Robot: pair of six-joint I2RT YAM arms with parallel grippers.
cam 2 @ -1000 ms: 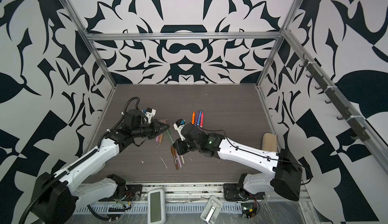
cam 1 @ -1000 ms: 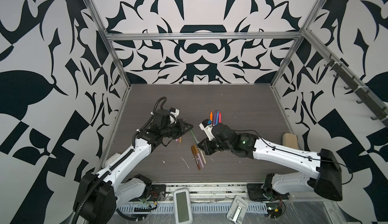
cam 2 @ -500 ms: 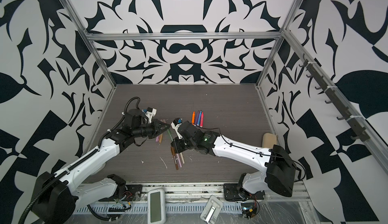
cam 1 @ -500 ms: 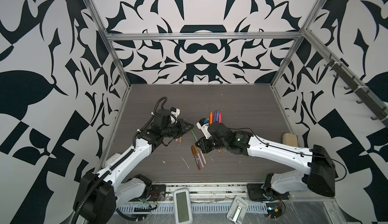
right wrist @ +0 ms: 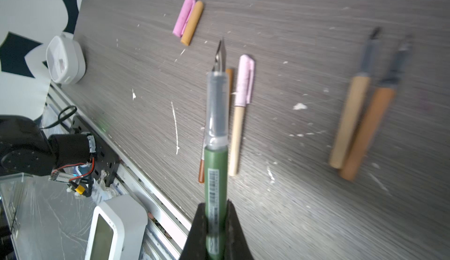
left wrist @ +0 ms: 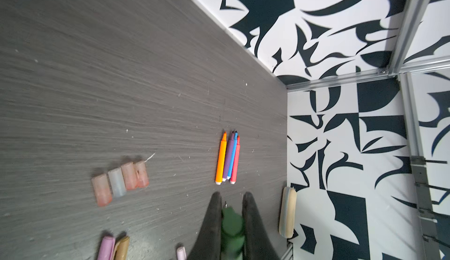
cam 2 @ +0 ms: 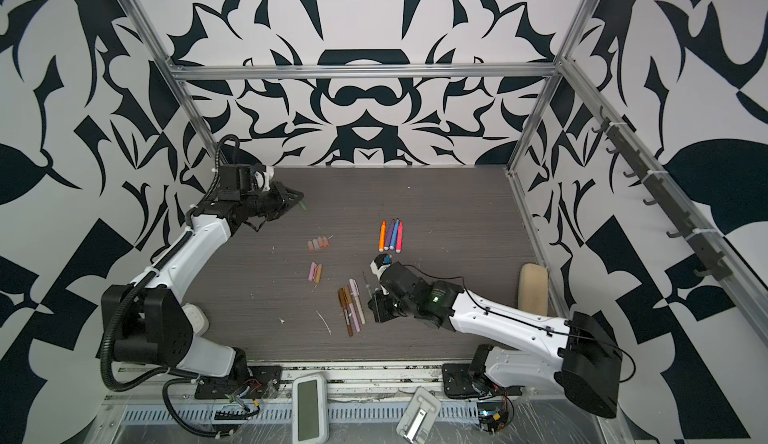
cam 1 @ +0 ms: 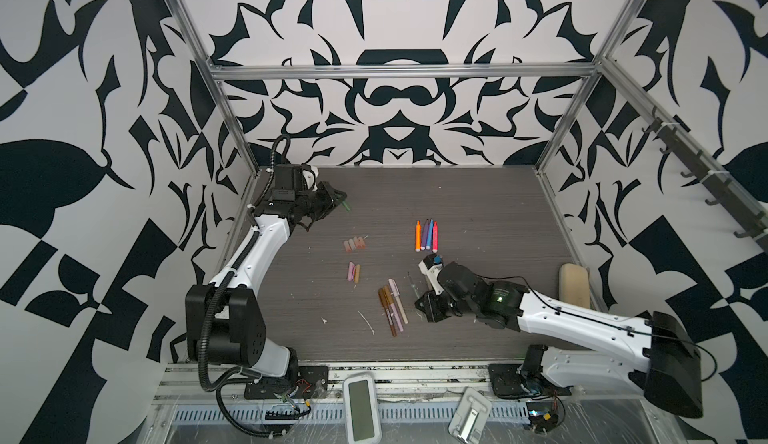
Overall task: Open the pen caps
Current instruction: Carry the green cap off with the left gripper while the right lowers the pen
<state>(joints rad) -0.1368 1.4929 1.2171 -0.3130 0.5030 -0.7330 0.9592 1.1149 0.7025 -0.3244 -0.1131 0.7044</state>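
Now apart, formerly together: left pincer [left wrist: 231,198] tight on green cap [left wrist: 232,224], right pincer [right wrist: 216,205] tight on green pen [right wrist: 215,168].

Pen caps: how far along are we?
Done: the four bright pens lie uncapped, four translucent caps lie apart; a pink and tan cap pair is also loose. In hand: left gripper holds the green cap, right gripper the bare-nibbed green pen. Left: at least the lilac-capped pen, cap on.
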